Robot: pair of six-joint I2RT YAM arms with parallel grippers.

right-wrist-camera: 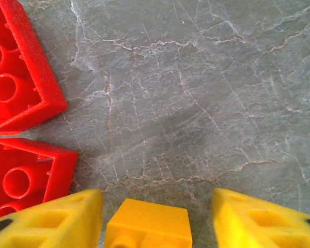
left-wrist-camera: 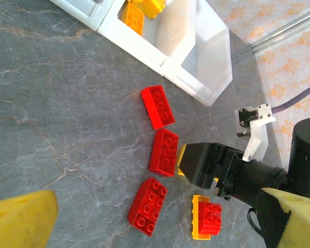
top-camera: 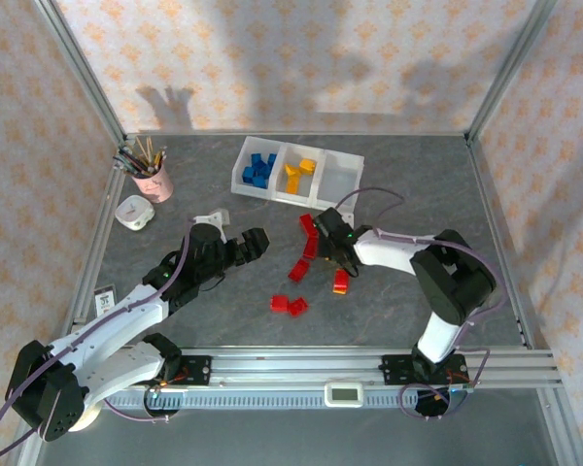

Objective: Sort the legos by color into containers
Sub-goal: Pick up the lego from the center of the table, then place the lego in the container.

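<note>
The white three-bin tray holds blue legos in its left bin and yellow legos in the middle one. Several red legos lie scattered in front of it. A small red brick sits on a yellow one. My right gripper is low over the table and open. A yellow brick lies between its yellow fingers, with a gap on the brick's right side. My left gripper hovers open to the left of the red bricks, holding nothing.
A pink cup of pencils and a small white round object stand at the back left. The tray's right bin has nothing in it. A metal frame edges the table, with patterned walls behind.
</note>
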